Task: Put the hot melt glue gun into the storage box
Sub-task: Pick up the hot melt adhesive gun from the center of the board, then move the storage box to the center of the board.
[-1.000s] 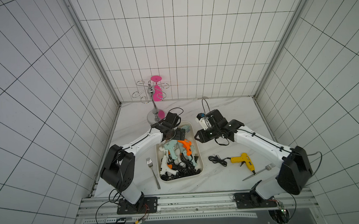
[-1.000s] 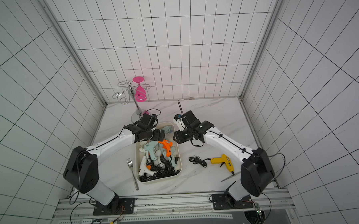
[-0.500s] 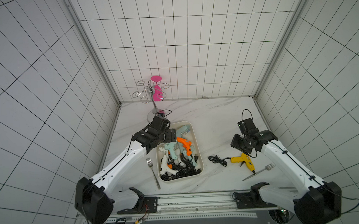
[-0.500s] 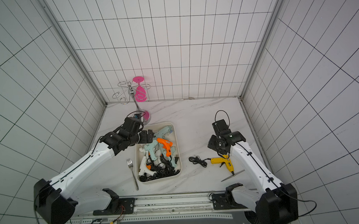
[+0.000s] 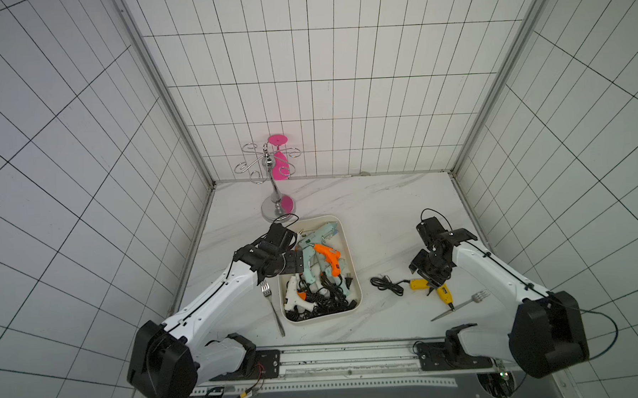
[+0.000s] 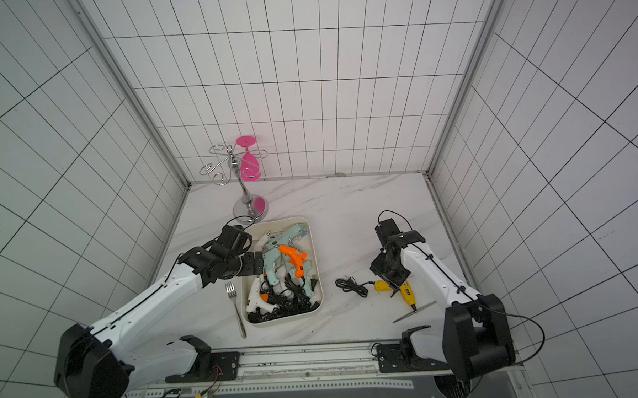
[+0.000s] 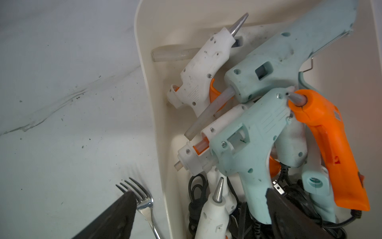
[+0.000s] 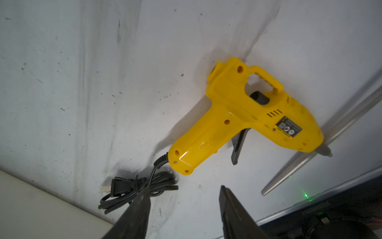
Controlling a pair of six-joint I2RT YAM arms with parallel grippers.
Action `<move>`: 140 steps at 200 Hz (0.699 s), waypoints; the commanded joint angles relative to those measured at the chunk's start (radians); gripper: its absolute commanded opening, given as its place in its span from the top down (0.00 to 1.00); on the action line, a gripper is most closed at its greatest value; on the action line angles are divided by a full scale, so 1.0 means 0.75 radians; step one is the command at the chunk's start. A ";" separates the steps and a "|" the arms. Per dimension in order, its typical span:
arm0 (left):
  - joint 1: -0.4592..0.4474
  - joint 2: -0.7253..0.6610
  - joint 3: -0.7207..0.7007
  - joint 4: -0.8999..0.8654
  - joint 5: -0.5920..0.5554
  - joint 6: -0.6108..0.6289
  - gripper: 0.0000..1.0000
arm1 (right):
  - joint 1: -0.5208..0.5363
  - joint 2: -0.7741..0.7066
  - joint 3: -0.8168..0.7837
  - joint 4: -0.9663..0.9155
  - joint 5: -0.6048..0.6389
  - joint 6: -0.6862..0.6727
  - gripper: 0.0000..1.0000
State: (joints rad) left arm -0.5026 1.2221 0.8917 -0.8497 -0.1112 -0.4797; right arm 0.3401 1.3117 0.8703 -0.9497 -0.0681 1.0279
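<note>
Snagging is the main risk: the coiled cord (image 8: 157,184) trailing from the yellow hot melt glue gun (image 8: 244,115) may catch the rim of the heaped storage box (image 7: 154,87). The gun lies flat on the surface right of the box, its barrel running far-left to near-right, nozzle near-right and grip toward the box. The right claw (image 8: 184,192) hovers by it, partly spread and empty, while the left claw (image 7: 199,192) gapes wide over the box.

You see a yellow moulded-plastic hot melt glue gun (image 8: 237,115), smooth with a slight sheen, on the white marble-patterned tabletop (image 8: 82,82), matt and smudged. The cream-white rectangular plastic storage box (image 7: 154,115) looks smooth and satiny; the slim metal fork (image 7: 144,201) gleams, polished.
</note>
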 commanded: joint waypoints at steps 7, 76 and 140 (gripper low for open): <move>0.004 0.003 -0.043 -0.006 0.010 -0.008 0.01 | -0.002 0.021 -0.056 0.035 -0.014 0.065 0.43; 0.011 0.156 -0.070 0.084 0.046 0.001 0.07 | -0.001 0.152 -0.099 0.097 -0.021 0.066 0.42; 0.006 0.326 0.036 0.205 0.086 0.036 0.23 | -0.042 0.338 -0.060 0.171 0.065 0.095 0.45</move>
State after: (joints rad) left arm -0.4999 1.4498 0.8650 -0.7708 -0.0574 -0.4702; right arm 0.3305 1.5414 0.8246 -0.8394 -0.0704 1.0771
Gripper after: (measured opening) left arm 0.779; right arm 0.558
